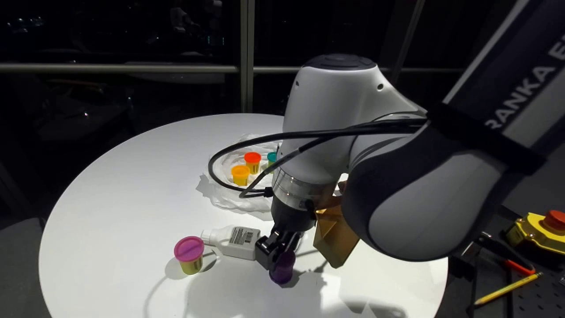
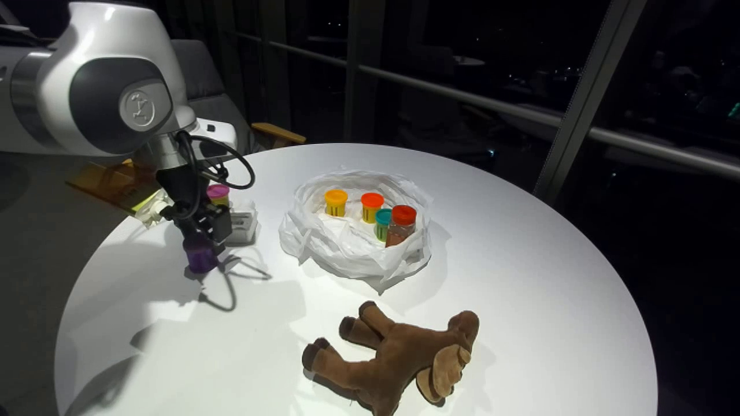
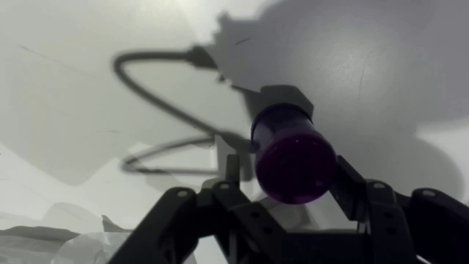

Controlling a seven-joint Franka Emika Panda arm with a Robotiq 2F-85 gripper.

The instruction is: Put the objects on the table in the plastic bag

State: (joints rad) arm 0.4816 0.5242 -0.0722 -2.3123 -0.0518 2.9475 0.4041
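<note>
A: How's that dark purple round jar (image 1: 282,270) oriented?

B: Stood upright on the round white table (image 2: 520,260), long axis vertical, glossy end up. It's straddled by spread jaws.

A: Is it crowded by anything?

B: Yep, a white plastic bottle (image 1: 238,242) is laid flat just beside; a pink-lidded yellow tub (image 1: 190,256) is parked near its cap. The crumpled white plastic bag (image 2: 358,263) is set apart. Dark, metal-framed windows (image 2: 491,52) are seen behind.

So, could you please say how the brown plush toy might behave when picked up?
The brown plush toy will probably squash and bend, since it looks like stuffed fabric. Its outstretched legs may dangle once it is lifted. Lying on its side, it seems unlikely to roll.
</note>
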